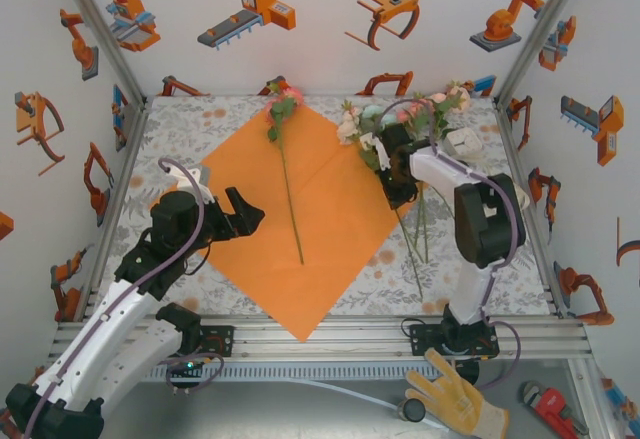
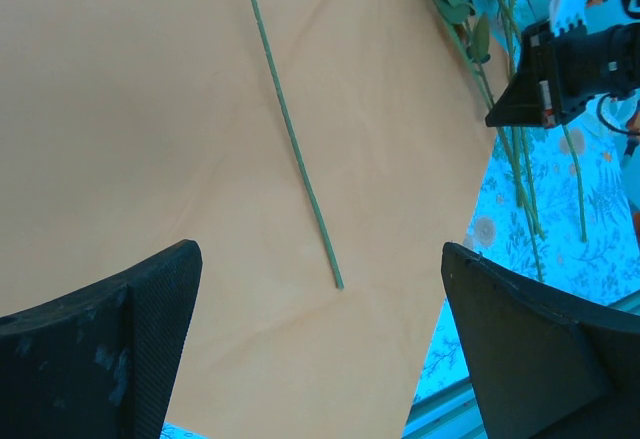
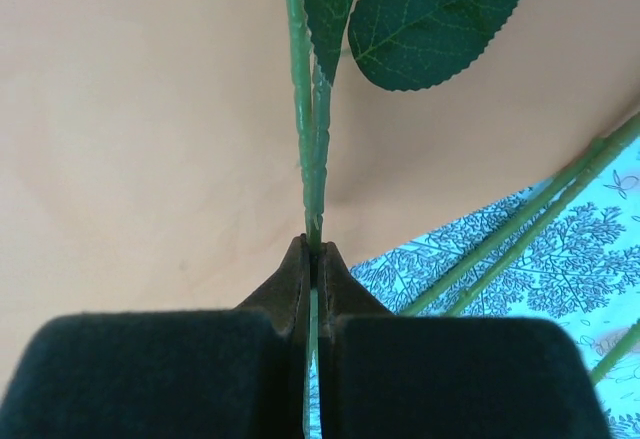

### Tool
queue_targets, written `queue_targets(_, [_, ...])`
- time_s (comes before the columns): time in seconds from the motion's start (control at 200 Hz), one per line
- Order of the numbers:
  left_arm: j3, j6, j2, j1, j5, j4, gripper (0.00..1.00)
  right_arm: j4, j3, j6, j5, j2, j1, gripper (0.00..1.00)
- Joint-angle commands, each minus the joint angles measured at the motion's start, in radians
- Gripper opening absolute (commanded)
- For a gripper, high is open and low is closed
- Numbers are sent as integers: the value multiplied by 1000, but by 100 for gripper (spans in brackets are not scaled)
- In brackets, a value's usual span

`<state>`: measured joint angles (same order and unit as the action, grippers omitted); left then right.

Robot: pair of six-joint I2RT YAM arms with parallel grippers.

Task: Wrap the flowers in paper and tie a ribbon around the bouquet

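Note:
The orange paper (image 1: 320, 209) lies flat as a diamond on the patterned table. One flower (image 1: 287, 164) rests on it, pink blossom toward the back and stem end toward me; its stem (image 2: 290, 129) also crosses the left wrist view. The other flowers (image 1: 400, 119) lie bunched at the paper's right corner. My right gripper (image 1: 397, 181) is shut on one green flower stem (image 3: 312, 139), with the pinch at my right gripper (image 3: 316, 249) just over the paper's edge. My left gripper (image 1: 243, 215) hovers open over the paper's left side, left gripper (image 2: 320, 349) empty. The flowers for the bouquet are in view.
A whitish object (image 1: 466, 145) sits behind the right arm at the back right. Printed walls close in the table on three sides. An aluminium rail (image 1: 330, 334) runs along the near edge, with a yellow glove (image 1: 450, 399) and a red wrench (image 1: 555, 411) beyond it.

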<state>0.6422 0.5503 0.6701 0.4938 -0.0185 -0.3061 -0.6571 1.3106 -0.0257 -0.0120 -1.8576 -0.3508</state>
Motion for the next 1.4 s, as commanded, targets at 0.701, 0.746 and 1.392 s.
queue_targets(0.701, [17,11,-50,-5,63,-40,97,58,518,-434,-69,-106,-290,0])
queue_targets(0.746, [22,8,-51,-6,67,-52,97,38,583,-419,-58,-164,-307,0])
queue_targets(1.392, [12,2,-50,-5,72,-47,97,-16,884,-472,-58,-585,-356,6])
